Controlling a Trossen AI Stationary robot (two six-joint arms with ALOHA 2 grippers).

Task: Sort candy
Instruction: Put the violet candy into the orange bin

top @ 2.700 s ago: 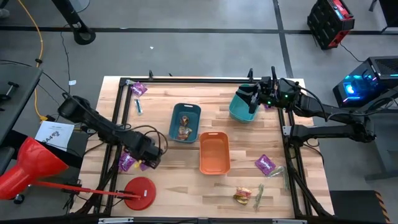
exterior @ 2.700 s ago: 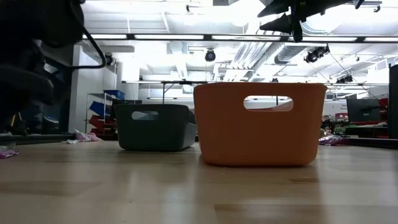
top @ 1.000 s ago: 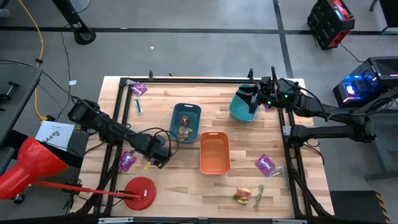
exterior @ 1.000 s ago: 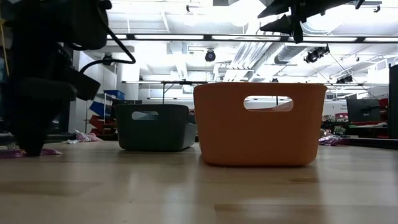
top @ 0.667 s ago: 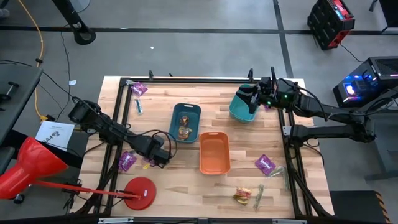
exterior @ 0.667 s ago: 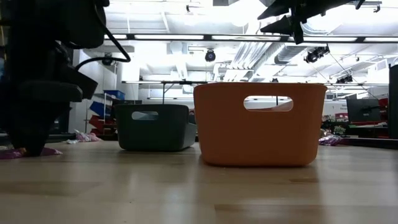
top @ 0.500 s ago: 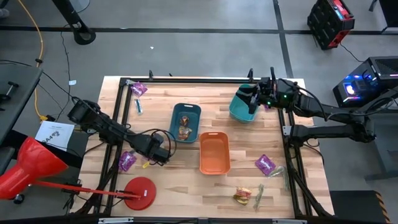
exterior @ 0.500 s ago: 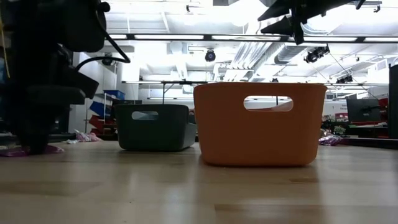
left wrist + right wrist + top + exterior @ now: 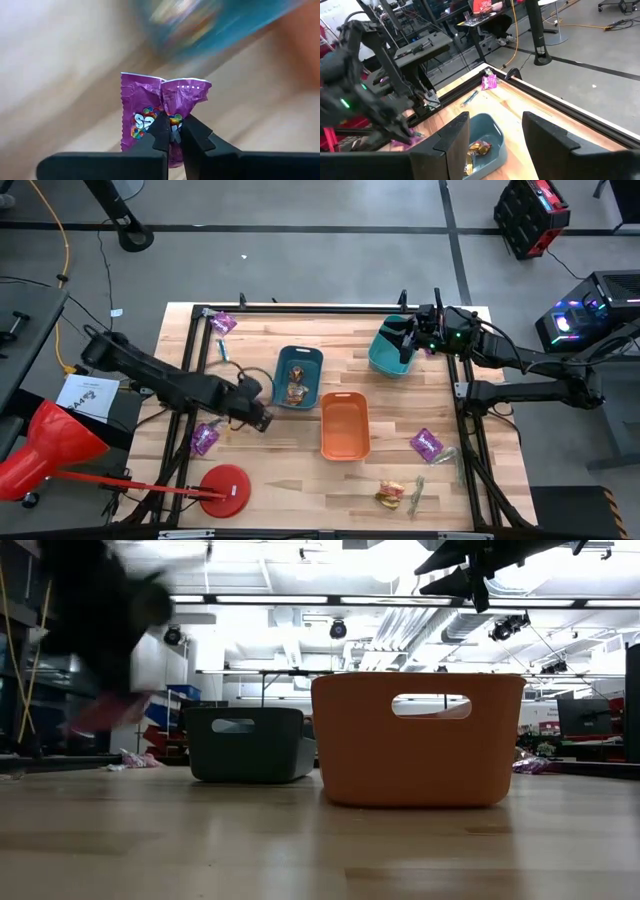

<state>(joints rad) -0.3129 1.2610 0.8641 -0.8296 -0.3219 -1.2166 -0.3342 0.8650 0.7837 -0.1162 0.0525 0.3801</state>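
left gripper (image 9: pixel 172 131) pinching shiny purple candy packet (image 9: pixel 150 112), lifted off wooden table (image 9: pixel 270 470) near dark teal plastic bin (image 9: pixel 298 377) | right gripper (image 9: pixel 492 131) spread, above light teal bin (image 9: pixel 388 352)

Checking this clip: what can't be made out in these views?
- Left gripper, shut on a purple packet: a blur in the low view.
- Teal bin contents: hidden in the high view by the right gripper.
- Gold candy in the blue bin: too small to count.
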